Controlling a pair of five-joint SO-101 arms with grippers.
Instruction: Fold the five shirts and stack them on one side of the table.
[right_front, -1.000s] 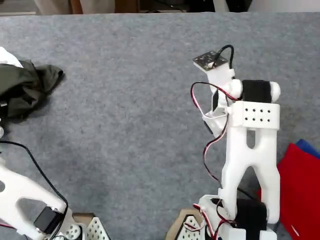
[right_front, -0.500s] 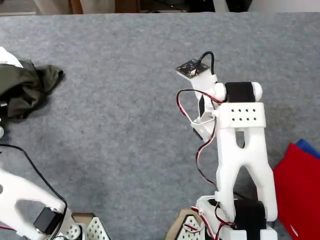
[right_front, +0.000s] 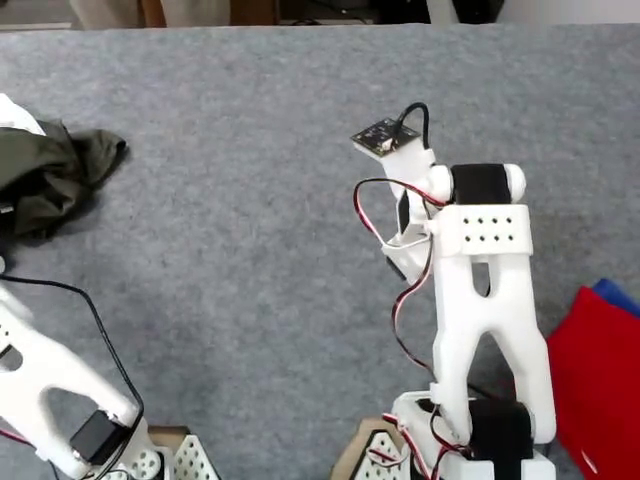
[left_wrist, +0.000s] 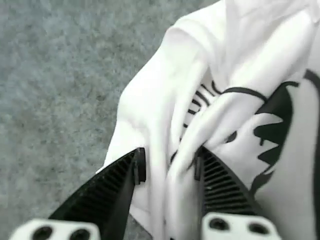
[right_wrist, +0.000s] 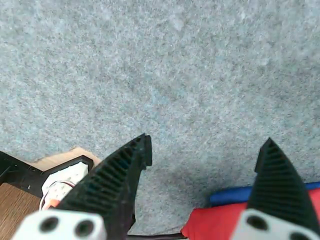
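Left jaws: closing on a raised fold of the white printed cotton shirt (left_wrist: 240, 75), crumpled on the grey felt desk (left_wrist: 50, 75).
Right jaws: released, wide apart above bare desk, near the folded red shirt (right_wrist: 225, 225).
Handling: light, limp, likely to sag; better gripped at hem or shoulder seam.

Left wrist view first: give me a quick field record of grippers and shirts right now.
left gripper: closing around a fold of the white shirt
right gripper: open, over bare table
folded side: red shirt, blue shirt showing at its edge, right edge in the high view
unfolded: dark green shirt, crumpled at the left edge
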